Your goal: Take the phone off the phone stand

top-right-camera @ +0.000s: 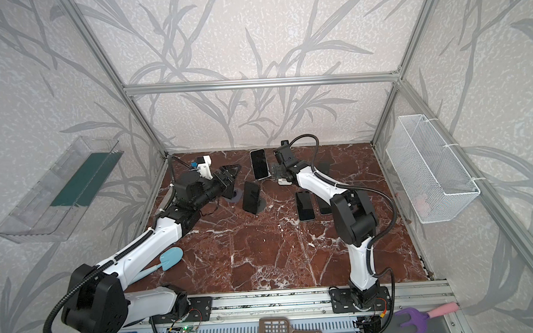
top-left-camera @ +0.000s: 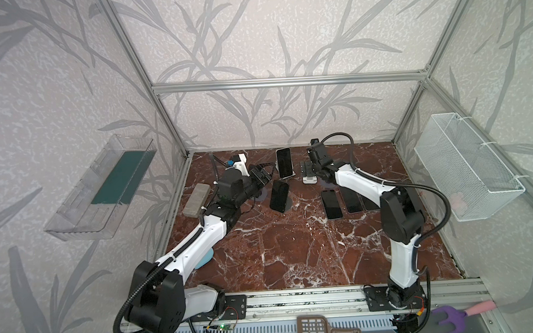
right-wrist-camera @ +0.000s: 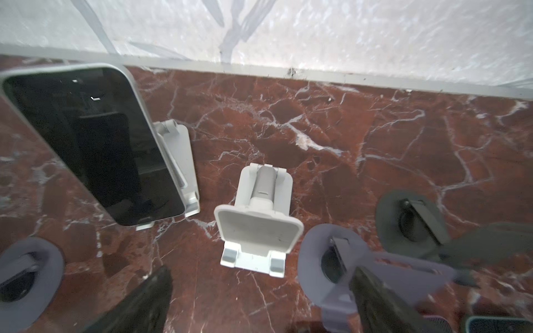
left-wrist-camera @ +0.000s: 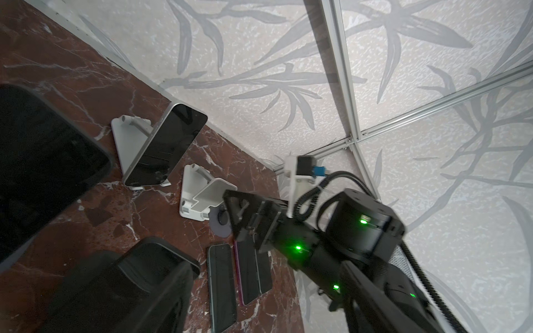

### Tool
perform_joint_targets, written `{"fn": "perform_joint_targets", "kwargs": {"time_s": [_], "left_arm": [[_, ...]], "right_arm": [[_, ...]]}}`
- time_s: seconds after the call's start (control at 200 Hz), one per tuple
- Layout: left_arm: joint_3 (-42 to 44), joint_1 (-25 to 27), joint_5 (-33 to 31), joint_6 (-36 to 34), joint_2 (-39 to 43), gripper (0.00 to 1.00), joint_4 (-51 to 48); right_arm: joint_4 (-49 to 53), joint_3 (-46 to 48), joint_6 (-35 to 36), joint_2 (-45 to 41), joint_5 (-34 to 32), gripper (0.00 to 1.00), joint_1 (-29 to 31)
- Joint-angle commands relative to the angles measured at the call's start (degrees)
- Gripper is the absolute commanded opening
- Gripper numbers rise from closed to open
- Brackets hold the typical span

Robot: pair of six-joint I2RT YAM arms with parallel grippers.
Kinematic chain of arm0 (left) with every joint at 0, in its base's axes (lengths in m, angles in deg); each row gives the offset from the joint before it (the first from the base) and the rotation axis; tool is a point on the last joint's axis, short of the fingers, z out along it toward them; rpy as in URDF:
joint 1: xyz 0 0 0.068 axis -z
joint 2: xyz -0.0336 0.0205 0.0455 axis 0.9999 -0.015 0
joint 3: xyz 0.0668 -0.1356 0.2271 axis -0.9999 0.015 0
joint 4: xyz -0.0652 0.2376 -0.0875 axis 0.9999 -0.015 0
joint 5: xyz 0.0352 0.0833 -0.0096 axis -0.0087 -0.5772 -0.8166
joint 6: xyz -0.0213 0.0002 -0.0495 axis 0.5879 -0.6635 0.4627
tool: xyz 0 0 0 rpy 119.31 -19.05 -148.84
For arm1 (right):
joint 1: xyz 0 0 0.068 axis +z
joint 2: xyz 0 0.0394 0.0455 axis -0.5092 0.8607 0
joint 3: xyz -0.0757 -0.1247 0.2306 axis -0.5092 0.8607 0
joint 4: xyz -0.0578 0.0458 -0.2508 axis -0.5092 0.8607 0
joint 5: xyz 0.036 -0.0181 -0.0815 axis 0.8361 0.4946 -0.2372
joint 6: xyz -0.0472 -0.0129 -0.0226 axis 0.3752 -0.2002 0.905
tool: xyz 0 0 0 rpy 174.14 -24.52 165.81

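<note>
A silver-edged phone leans upright on a white phone stand at the back of the table. Nearer the front, a black phone leans on a dark round stand. My left gripper hovers just left of the black phone's top edge, open and empty. My right gripper hangs open above an empty white stand, right of the silver-edged phone, holding nothing.
Three phones lie flat at centre right. Empty round stands sit by the right gripper. A grey block and a blue spatula lie at the left. A wire basket hangs on the right wall.
</note>
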Motion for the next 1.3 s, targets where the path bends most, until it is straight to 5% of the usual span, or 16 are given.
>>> {"fn": "perform_joint_targets", "kwargs": {"time_s": [0.0, 0.37, 0.69, 0.93, 1.295], "left_arm": [[-2.89, -0.34, -2.68, -5.60, 0.66, 0.82, -4.21], [-6.80, 1.11, -6.37, -14.38, -1.83, 0.90, -12.77], [-11.76, 3.73, -12.82, -26.04, -3.25, 0.90, -22.80], [-12.29, 6.83, -18.31, -36.69, -4.72, 0.99, -24.86], [-13.87, 7.57, -8.02, -47.82, -11.48, 0.92, -28.18]], "right_arm": [[-3.66, 7.05, -0.40, -7.74, 1.14, 0.96, 0.57], [-8.64, 32.27, -0.17, -31.39, 2.98, 0.96, 1.30], [-11.37, 42.22, -2.87, -43.04, 1.30, 0.99, 0.38], [-13.22, 46.73, -1.54, -49.37, 8.42, 0.95, -1.57], [-10.64, 50.92, -4.39, -54.03, 16.91, 0.94, -7.30]]}}
